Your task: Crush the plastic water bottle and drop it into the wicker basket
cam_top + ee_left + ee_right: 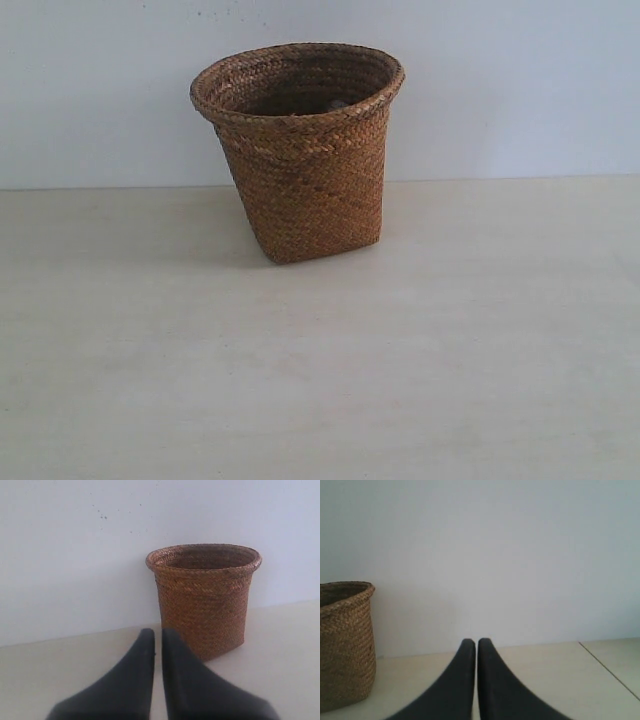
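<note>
One wicker basket point(305, 180) stands upright on the pale worktop point(450, 350), at the far side, close to the white wall point(520, 90) and slightly left of centre in the exterior view. It is brown, woven in a herringbone plait, with a wide, round, flared rim tapering to a narrower, squarish base. Its interior is dark. Just above the near rim a small grey patch point(335, 103) shows inside, too small to identify.

The left hand point(157, 632) has its two black fingers point(135, 675) drawn together, with only a thin slit between them and nothing gripped. It points towards the basket point(205, 610), which stands beyond the fingertips and a little to their right, apart from them.

The right hand point(473, 642) is likewise closed on nothing, its fingers point(495, 680) almost touching. It faces the bare wall, with the basket point(345, 645) off to its left, cut by the picture's edge.

A few dark specks point(102, 516) mark the wall to the left above the basket. A thin seam point(605, 667) crosses the worktop to the right of the right hand. Nothing stands between either hand and the basket.
</note>
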Controlling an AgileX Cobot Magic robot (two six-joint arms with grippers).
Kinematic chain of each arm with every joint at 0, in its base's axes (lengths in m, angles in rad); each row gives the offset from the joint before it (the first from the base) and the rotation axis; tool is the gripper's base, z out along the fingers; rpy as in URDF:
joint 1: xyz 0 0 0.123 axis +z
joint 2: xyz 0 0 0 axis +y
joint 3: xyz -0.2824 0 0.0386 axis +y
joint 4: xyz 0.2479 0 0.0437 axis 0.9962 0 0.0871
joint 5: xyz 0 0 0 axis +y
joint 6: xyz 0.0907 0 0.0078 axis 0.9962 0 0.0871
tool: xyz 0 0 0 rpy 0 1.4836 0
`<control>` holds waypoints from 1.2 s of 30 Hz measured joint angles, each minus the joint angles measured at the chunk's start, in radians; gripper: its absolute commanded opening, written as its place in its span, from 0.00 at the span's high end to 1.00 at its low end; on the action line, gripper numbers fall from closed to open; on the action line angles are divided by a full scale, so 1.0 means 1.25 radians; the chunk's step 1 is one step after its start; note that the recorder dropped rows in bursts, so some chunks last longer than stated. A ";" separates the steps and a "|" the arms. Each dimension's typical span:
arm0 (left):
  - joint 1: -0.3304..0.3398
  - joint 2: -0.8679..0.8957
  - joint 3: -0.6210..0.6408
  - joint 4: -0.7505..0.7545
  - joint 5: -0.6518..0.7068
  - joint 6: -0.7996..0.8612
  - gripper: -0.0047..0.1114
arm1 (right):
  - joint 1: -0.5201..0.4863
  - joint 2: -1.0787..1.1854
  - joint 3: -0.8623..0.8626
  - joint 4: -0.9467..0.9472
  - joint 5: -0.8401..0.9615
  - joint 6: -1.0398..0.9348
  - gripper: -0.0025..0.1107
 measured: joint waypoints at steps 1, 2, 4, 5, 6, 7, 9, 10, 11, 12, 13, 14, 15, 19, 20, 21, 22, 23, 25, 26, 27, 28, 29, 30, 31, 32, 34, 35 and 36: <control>0.000 -0.002 0.005 -0.003 0.000 0.000 0.92 | 0.000 -0.002 0.020 0.001 -0.008 -0.004 0.98; 0.000 -0.002 0.009 -0.003 0.000 0.000 0.92 | 0.000 -0.002 0.032 0.001 -0.012 -0.004 0.98; 0.000 -0.003 0.023 -0.005 0.002 0.000 0.92 | 0.000 -0.002 0.058 0.003 -0.014 -0.008 0.98; 0.000 -0.003 0.027 -0.005 0.002 0.000 0.92 | 0.000 -0.002 0.069 0.003 -0.015 -0.010 0.98; 0.000 -0.003 0.034 -0.006 0.002 0.000 0.92 | 0.000 -0.002 0.080 0.003 -0.015 -0.011 0.98; 0.000 -0.003 0.039 -0.006 0.002 0.000 0.92 | 0.000 -0.002 0.089 0.003 -0.017 -0.011 0.98; 0.000 -0.003 0.047 -0.008 0.002 0.000 0.92 | 0.000 -0.002 0.102 0.003 -0.017 -0.014 0.98; 0.000 -0.003 0.050 -0.009 0.002 0.000 0.92 | 0.000 -0.002 0.107 0.003 -0.017 -0.015 0.98; 0.000 -0.003 0.051 -0.009 0.002 0.000 0.92 | 0.000 -0.002 0.113 0.003 -0.017 -0.016 0.98; 0.000 -0.003 0.051 -0.009 0.003 0.000 0.92 | 0.000 -0.002 0.117 0.003 -0.014 -0.016 0.98; 0.000 -0.003 0.051 -0.009 0.003 0.000 0.92 | 0.000 -0.002 0.118 0.003 -0.009 -0.014 0.98; 0.000 -0.003 0.051 -0.009 0.003 0.000 0.92 | 0.000 -0.002 0.120 0.005 -0.005 -0.006 0.98; 0.000 -0.003 0.051 -0.009 0.003 0.000 0.92 | 0.000 -0.002 0.119 0.005 -0.003 0.003 0.98; 0.000 -0.003 0.051 -0.009 0.003 0.000 0.92 | 0.000 -0.002 0.119 0.007 -0.002 0.022 0.98; 0.000 -0.003 0.051 -0.009 0.003 0.000 0.92 | 0.000 -0.002 0.119 0.007 -0.002 0.024 0.98; 0.000 -0.003 0.051 -0.009 0.003 0.000 0.92 | 0.000 -0.002 0.120 0.007 -0.002 0.024 0.98; 0.000 -0.003 0.051 -0.009 0.003 0.000 0.92 | 0.000 -0.002 0.120 0.007 0.000 0.024 0.98; 0.000 -0.003 0.051 -0.009 0.003 0.000 0.92 | 0.000 -0.002 0.120 0.007 0.000 0.024 0.98; 0.000 -0.003 0.051 -0.009 0.003 0.000 0.92 | 0.000 -0.002 0.120 0.007 0.000 0.024 0.98; 0.000 -0.003 0.051 -0.009 0.003 0.000 0.92 | 0.000 -0.002 0.120 0.007 0.000 0.024 0.98; 0.000 -0.003 0.051 -0.009 0.003 0.000 0.92 | 0.000 -0.002 0.120 0.007 0.000 0.024 0.98; 0.000 -0.003 0.051 -0.009 0.003 0.000 0.92 | 0.000 -0.002 0.120 0.007 0.000 0.024 0.98; 0.000 -0.003 0.051 -0.009 0.003 0.000 0.92 | 0.000 -0.002 0.120 0.007 0.000 0.024 0.98; 0.000 -0.003 0.051 -0.009 0.003 0.000 0.92 | 0.000 -0.002 0.120 0.007 0.000 0.024 0.98; 0.000 -0.003 0.051 -0.009 0.003 0.000 0.92 | 0.000 -0.002 0.120 0.007 0.000 0.025 0.98; 0.000 -0.003 0.051 -0.009 0.003 0.000 0.92 | 0.000 -0.002 0.120 0.007 0.000 0.025 0.98; 0.000 -0.003 0.051 -0.009 0.003 0.002 0.92 | 0.000 -0.002 0.120 0.007 0.000 0.025 0.98; 0.000 -0.003 0.051 -0.009 0.003 0.003 0.92 | 0.000 -0.002 0.120 0.007 0.000 0.025 0.98; 0.000 -0.003 0.051 -0.009 0.003 0.003 0.92 | 0.000 -0.002 0.120 0.007 0.000 0.025 0.98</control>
